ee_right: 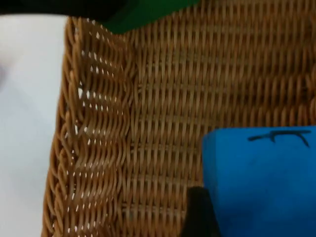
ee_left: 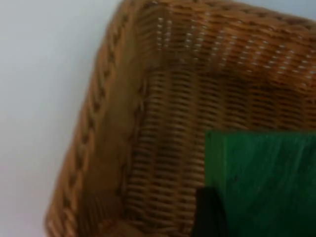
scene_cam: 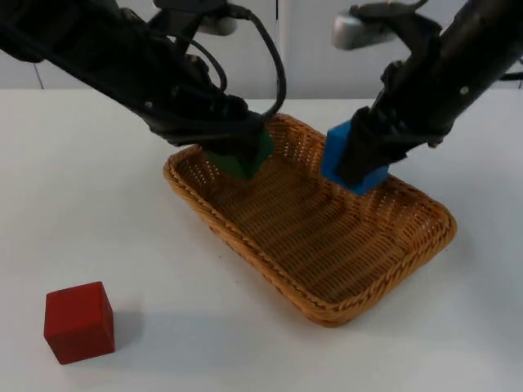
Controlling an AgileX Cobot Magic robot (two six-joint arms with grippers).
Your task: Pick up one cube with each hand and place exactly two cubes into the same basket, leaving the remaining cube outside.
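Left tool clamped on green cube above the wicker basket at its far left corner, right tool clamped on blue cube above the far rim, red cube apart on white table near front left.

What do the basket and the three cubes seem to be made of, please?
The basket looks like woven wicker or rattan: tan strands with a braided rim, matte. The green cube, held by the left tool, shows faint grain-like streaks, so possibly painted wood. The blue cube, held by the right tool, and the red cube on the table look matte and smooth; painted wood or foam, unclear.
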